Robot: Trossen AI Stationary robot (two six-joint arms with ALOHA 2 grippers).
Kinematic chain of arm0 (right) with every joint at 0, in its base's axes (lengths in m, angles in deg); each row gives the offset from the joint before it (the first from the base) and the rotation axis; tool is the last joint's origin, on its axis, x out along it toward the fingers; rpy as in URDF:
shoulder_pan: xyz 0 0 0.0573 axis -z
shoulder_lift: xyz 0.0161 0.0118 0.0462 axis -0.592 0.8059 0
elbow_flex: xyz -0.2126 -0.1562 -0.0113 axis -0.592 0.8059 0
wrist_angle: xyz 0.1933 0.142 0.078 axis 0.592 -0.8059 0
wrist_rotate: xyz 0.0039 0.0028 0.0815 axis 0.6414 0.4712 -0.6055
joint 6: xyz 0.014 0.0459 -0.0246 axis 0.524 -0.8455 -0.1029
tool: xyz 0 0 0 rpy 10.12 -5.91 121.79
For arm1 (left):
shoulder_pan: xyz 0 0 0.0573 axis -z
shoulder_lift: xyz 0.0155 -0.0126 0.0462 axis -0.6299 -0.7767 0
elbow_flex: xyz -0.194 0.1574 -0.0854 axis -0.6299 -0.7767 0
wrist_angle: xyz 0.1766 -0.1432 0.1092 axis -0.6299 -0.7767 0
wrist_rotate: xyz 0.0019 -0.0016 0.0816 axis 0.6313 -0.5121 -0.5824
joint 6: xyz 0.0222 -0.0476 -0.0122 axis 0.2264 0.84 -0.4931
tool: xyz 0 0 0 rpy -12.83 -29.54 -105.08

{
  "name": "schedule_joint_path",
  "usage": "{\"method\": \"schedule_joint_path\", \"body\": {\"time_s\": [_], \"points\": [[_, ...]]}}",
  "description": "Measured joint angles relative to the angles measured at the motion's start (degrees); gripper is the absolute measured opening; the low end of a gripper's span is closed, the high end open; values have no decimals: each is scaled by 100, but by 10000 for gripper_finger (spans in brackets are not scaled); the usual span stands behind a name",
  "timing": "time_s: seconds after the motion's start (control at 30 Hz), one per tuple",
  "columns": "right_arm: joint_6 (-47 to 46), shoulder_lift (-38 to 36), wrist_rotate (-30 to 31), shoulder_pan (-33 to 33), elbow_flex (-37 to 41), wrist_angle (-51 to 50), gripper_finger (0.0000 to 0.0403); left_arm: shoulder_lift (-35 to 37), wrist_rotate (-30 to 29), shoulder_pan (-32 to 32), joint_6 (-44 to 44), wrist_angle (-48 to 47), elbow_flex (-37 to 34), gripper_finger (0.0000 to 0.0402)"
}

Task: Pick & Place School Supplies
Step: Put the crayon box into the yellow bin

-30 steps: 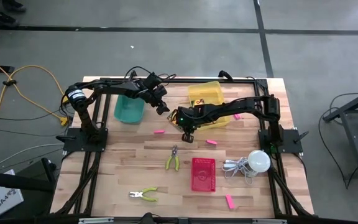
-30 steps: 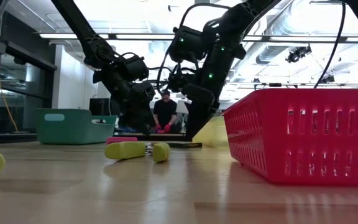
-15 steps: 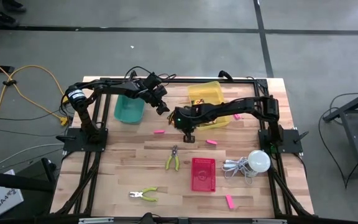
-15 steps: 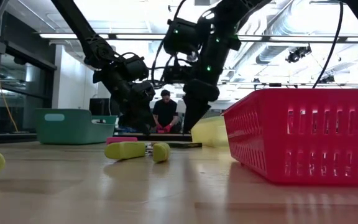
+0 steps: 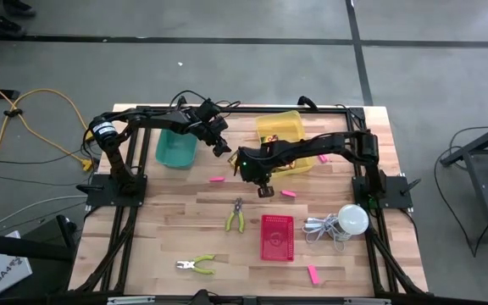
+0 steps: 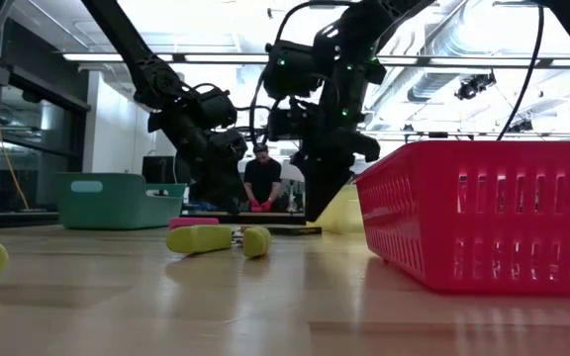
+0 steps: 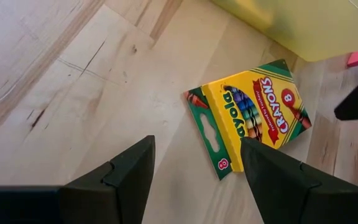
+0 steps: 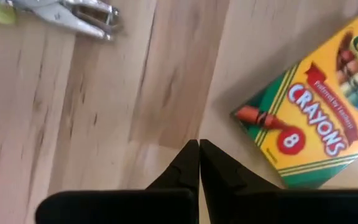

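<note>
A yellow-and-green crayon box [image 7: 247, 121] lies flat on the wooden table near the yellow bin, and it also shows in the right wrist view [image 8: 316, 118]. My left gripper [image 7: 196, 146] is open and hovers just short of the box [image 5: 221, 146]. My right gripper [image 8: 199, 144] is shut and points down at the bare wood beside the box's corner [image 5: 265, 190] [image 6: 323, 208]. Pink erasers lie flat on the table at several spots, among them one eraser [image 5: 217, 179] left of the grippers and another eraser [image 5: 288, 193] to their right.
A yellow bin [image 5: 280, 127] and a teal bin [image 5: 176, 148] stand at the far side, and a red basket [image 5: 277, 237] toward the near side. Two green-handled pliers [image 5: 236, 216] [image 5: 196, 265] and a white bulb with its cord [image 5: 352, 219] also lie on the table. A person [image 6: 262, 183] is in the room beyond.
My right gripper has shifted slightly toward the table's right and near edges. It was tipped slantwise, then turned to point nearly straight down, and stayed shut. The left arm and the crayon box have kept still.
</note>
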Motion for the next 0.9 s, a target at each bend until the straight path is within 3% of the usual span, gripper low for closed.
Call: {"method": "schedule_joint_path", "body": {"time_s": [0.9], "points": [[173,345,23,338,0,549,2,0,0,0,-37,-75,-2,232]]}}
